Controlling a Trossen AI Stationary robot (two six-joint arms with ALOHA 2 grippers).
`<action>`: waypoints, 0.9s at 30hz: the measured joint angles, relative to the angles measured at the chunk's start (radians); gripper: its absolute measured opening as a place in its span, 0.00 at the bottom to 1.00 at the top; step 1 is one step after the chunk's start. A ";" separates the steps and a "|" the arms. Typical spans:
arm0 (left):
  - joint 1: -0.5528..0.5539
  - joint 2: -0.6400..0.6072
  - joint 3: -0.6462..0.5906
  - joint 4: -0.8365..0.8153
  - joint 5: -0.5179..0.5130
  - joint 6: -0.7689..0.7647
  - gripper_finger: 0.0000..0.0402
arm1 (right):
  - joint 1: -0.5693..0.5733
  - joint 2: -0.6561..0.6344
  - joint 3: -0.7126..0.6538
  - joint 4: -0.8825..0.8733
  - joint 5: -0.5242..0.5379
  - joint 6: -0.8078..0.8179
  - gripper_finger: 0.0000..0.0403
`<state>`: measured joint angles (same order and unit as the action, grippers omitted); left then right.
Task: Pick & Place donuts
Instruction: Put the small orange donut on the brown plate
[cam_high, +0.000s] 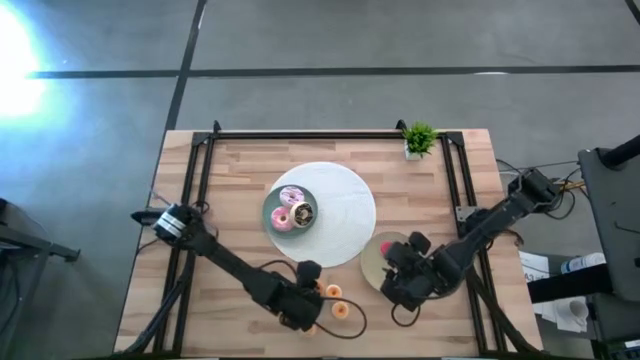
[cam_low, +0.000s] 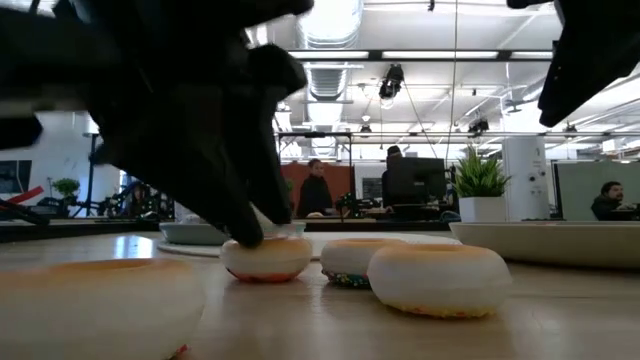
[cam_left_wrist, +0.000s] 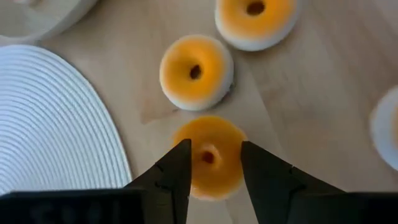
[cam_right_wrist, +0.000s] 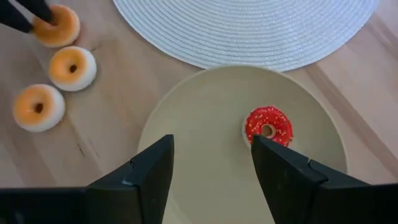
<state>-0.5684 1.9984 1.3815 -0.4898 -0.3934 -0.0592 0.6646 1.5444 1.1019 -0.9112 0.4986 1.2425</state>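
Note:
Several orange-glazed donuts lie flat on the wood near the table's near edge (cam_high: 333, 292) (cam_high: 340, 310). My left gripper (cam_high: 303, 298) (cam_left_wrist: 211, 165) is open, pointing down over one orange donut (cam_left_wrist: 208, 155) (cam_low: 265, 258), one finger on each side of its hole. Two more orange donuts (cam_left_wrist: 196, 71) (cam_left_wrist: 255, 18) lie just beyond. A red sprinkled donut (cam_right_wrist: 267, 127) lies on the beige plate (cam_right_wrist: 205, 112) (cam_high: 378, 262). My right gripper (cam_right_wrist: 211, 168) (cam_high: 405, 275) hovers open above that plate, the red donut beside one finger. Pink donuts (cam_high: 291, 197) lie on the teal plate (cam_high: 270, 212). My left gripper comes from above, pointing down. A fingertip (cam_low: 245, 235) meets the top of the orange donut (cam_low: 270, 250), which lies flat on the table. The fingers (cam_left_wrist: 180, 168) overlap its glaze on both sides of the hole; whether they pinch it I cannot tell.
A white round placemat (cam_high: 335, 215) fills the table's middle, under the teal plate. A small potted plant (cam_high: 418, 138) stands at the far edge. A black frame (cam_high: 200, 160) runs along the table's sides. People sit at desks in the room beyond.

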 joint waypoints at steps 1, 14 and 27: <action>0.006 0.008 0.002 -0.001 0.010 -0.006 0.29 | 0.005 0.000 0.000 0.001 0.005 0.008 0.51; 0.003 -0.025 0.010 -0.038 -0.010 -0.120 0.21 | 0.073 0.000 -0.017 0.003 0.044 0.106 0.51; -0.006 -0.011 0.002 -0.042 -0.025 -0.179 0.21 | 0.075 0.000 -0.023 0.003 0.055 0.120 0.51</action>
<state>-0.5745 1.9876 1.3838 -0.5321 -0.4182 -0.2380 0.7395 1.5440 1.0786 -0.9081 0.5537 1.3621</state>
